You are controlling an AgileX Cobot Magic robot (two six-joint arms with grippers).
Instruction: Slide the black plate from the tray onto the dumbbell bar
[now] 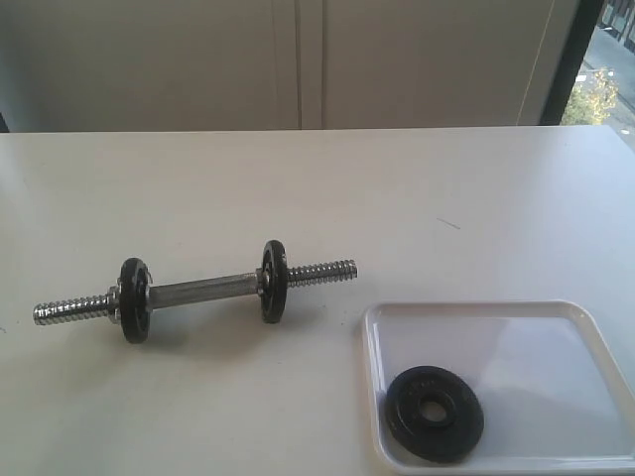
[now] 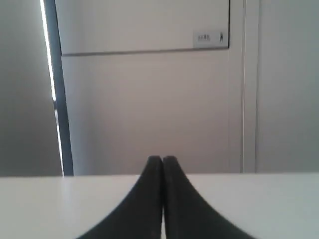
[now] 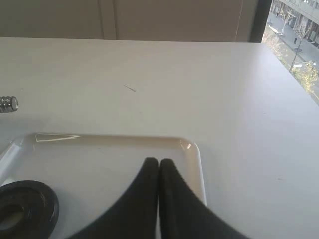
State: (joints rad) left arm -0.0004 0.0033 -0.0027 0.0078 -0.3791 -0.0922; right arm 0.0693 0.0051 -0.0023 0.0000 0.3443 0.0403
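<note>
- We are holding the left fingers point(image 2: 147, 199) pressed together with nothing between them, hanging high over a bare stretch of tabletop point(image 2: 259, 199) and facing a wall.
- We are holding the right fingers point(image 3: 142, 199) closed and empty too, poised above the tray point(image 3: 192, 147). The black plate point(image 3: 37, 201) is off to one side, clear of them.
- The black plate is lying flat inside the tray, near the front-left corner in the exterior view (its central hole is facing up, fully exposed).
- The dumbbell bar point(image 1: 203, 290) is resting on the tabletop near the tray. It is already carrying a left disc point(image 1: 135, 299) and a right disc point(image 1: 274, 281), and its bare threaded end point(image 1: 322, 271) is pointing toward the tray.
- We are judging the task as not yet started, since the plate is untouched. Everything is remaining: opening the right fingers, gripping the plate's rim, lifting it clear of the lip, turning it on edge, lining its hole up with the threaded end and sliding it on.
</note>
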